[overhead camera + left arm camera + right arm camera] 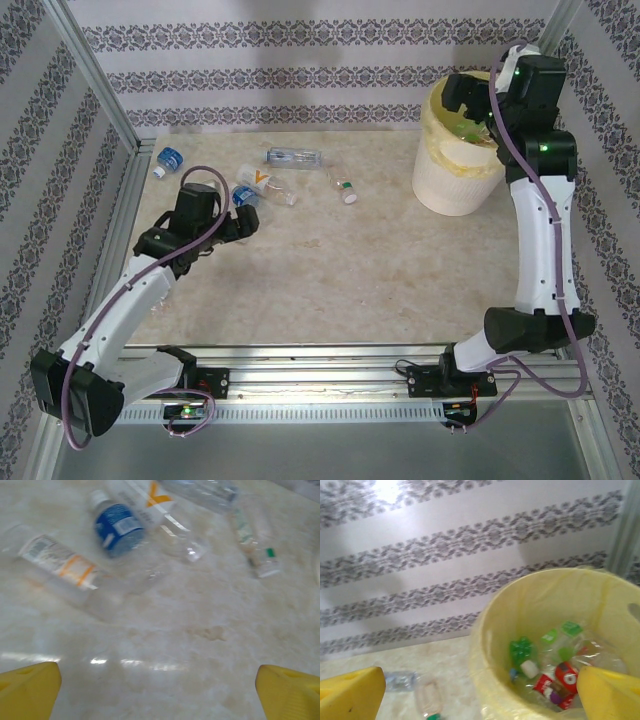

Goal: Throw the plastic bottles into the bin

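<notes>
Yellow fingertips [27,692] of the left gripper [159,692] are seen spread wide with nothing between them, well above the table [200,645]. The loose plastic bottles lie just ahead. A blue-labelled bottle [117,530] is crowded between an orange-striped bottle [65,567] and an orange-marked bottle [165,515]; whether they touch cannot be told. A green-capped bottle [257,550] is set apart to the right.

More bottles [555,677] are heaped at the bottom of the bin [490,630], which stands at the table's far right corner. The right gripper [480,695] is held above its mouth, its jaws wide and nothing gripped.

Trouble is most likely to be met in the crowded cluster. Two bottles could be caught at once, or a crushed clear one could be squeezed out sideways and sent skidding across the smooth stone-patterned top. On the right, the bin could be knocked if the rim is clipped when the arm is drawn away.
</notes>
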`<state>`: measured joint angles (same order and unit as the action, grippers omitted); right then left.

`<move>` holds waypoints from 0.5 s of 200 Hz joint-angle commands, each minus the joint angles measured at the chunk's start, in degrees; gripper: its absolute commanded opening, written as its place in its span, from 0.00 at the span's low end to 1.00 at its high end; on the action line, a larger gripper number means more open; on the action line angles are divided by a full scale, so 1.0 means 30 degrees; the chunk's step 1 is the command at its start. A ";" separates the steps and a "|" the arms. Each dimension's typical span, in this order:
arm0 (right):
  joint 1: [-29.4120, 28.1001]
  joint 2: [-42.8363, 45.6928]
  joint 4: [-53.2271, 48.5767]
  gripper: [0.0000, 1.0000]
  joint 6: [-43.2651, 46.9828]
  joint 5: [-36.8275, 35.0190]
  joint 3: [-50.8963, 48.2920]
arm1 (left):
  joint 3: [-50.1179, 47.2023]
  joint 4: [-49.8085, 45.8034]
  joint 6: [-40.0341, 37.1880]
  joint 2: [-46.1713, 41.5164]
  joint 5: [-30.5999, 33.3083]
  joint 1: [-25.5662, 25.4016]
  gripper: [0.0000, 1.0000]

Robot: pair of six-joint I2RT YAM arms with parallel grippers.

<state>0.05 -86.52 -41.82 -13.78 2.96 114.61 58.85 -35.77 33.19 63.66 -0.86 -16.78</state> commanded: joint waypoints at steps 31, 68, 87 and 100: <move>-0.1288 0.0502 -0.0510 0.98 0.0255 0.1905 -0.1164 | 0.1066 -0.6148 0.1991 0.0097 0.2871 0.2349 1.00; -0.1512 0.0949 -0.0554 0.98 0.0228 0.2142 -0.1548 | 0.1240 -0.8312 0.1841 0.0629 0.3820 0.3922 1.00; -0.1542 0.1109 -0.0565 0.98 0.0192 0.2195 -0.1806 | 0.1014 -0.8627 0.1326 0.1012 0.3831 0.4698 1.00; -0.1543 0.1224 -0.0515 0.98 0.0147 0.2246 -0.2025 | 0.0854 -0.8636 0.0974 0.1352 0.3960 0.5145 1.00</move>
<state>-4.01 -84.71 -43.46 -13.58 8.49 109.69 61.28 -56.88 37.78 66.30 8.62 -3.66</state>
